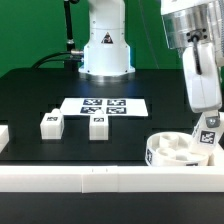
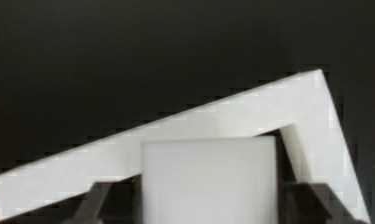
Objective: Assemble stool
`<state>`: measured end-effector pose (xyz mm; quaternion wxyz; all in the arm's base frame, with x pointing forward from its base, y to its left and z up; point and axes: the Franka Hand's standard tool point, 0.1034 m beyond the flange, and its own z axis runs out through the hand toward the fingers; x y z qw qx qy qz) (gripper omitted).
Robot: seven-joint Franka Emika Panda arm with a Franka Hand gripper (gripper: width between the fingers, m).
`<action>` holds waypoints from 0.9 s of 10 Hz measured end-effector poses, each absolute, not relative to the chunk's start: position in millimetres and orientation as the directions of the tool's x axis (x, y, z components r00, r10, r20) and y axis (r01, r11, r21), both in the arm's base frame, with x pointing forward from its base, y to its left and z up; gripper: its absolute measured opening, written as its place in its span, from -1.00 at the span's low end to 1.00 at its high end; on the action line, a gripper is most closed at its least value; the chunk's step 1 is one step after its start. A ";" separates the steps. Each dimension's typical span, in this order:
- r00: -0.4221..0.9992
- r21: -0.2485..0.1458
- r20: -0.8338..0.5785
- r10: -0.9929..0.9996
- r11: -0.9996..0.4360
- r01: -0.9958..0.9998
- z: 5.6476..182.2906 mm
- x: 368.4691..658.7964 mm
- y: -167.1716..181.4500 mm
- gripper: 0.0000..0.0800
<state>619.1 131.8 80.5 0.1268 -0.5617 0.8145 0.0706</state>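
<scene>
The round white seat (image 1: 170,151) with holes lies at the front of the exterior view's right, against the rail. My gripper (image 1: 206,116) is shut on one white tagged leg (image 1: 208,134) and holds it tilted just above the seat's right edge. In the wrist view the same leg (image 2: 210,180) fills the gap between my two dark fingers (image 2: 99,202), and my gripper (image 2: 209,205) is closed on its sides. Two more legs lie on the black table, one at the left (image 1: 52,123) and one nearer the middle (image 1: 98,125).
The marker board (image 1: 103,105) lies flat behind the two loose legs. The long white border rail (image 1: 90,180) runs along the front edge; its corner shows in the wrist view (image 2: 219,120). The arm's white base (image 1: 106,45) stands at the back.
</scene>
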 end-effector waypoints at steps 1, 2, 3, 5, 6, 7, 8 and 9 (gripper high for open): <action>-0.419 -0.003 -0.292 -0.860 0.439 -0.899 80.8 619.6 131.4 -0.16; -0.461 0.012 -0.296 -0.837 0.480 -0.877 80.7 619.5 132.0 -0.16; -0.465 0.016 -0.300 -0.833 0.483 -0.876 80.6 619.1 133.5 0.08; -0.422 -0.005 -0.306 -0.853 0.445 -0.896 88.8 620.1 130.0 0.56; -0.402 -0.020 -0.311 -0.861 0.429 -0.903 98.3 618.9 125.6 0.56; -0.368 -0.041 -0.313 -0.875 0.400 -0.916 109.4 616.8 118.7 0.61; -0.331 -0.056 -0.309 -0.891 0.365 -0.929 120.2 613.4 107.2 0.61; -0.322 -0.068 -0.303 -0.897 0.358 -0.931 125.7 610.8 95.6 0.62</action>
